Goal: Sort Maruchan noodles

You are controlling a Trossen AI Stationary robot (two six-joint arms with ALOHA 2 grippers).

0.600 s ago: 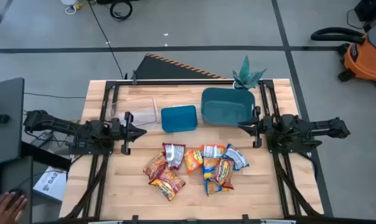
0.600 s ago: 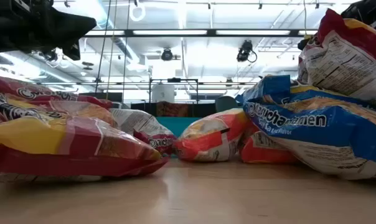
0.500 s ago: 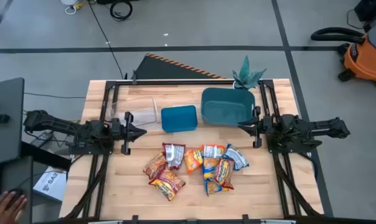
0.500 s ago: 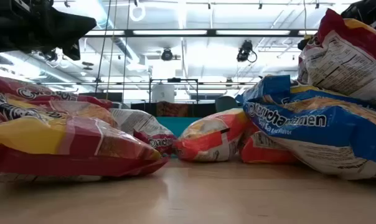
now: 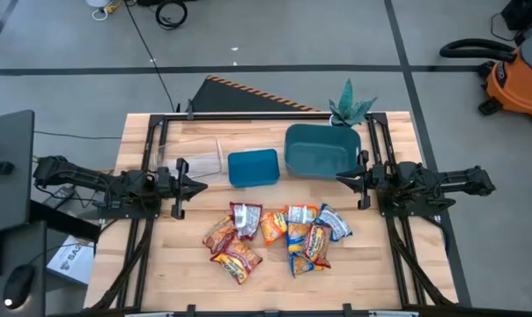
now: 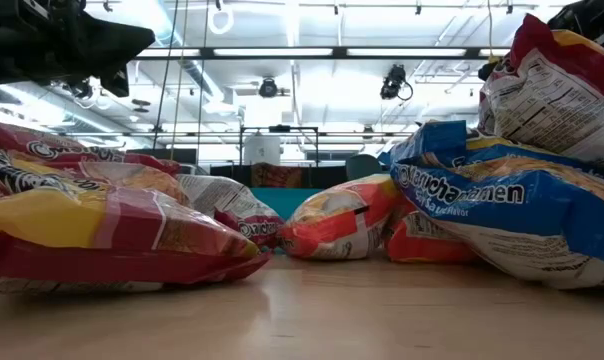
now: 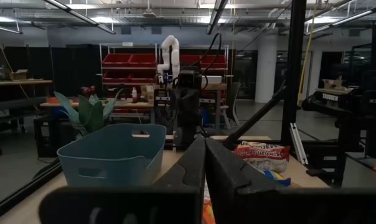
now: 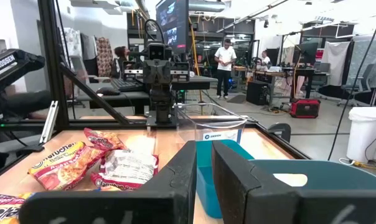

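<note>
The Maruchan noodles (image 5: 275,236) lie in a loose heap on the wooden table (image 5: 389,273), toward its near edge. The heap holds red, orange-yellow, silver and blue packets, some overlapping. In the low view they fill the foreground, with a red-yellow packet (image 6: 112,235) on one side and a blue one (image 6: 502,215) on the other. My left gripper (image 5: 203,187) hovers at the table's left side, pointing right, shut and holding nothing (image 7: 205,163). My right gripper (image 5: 340,179) hovers at the right side, pointing left. A narrow gap shows between its fingers (image 8: 204,169), with nothing in it.
A small teal bin (image 5: 253,167), a larger teal bin (image 5: 321,150) and a clear box (image 5: 204,157) stand in a row at the far half of the table. Black frame rails (image 5: 151,150) run along both sides. Bare wood lies between the heap and each gripper.
Both arms and the packets have kept still. A person's hand that showed beside the table's near left corner has gone out of the high view.
</note>
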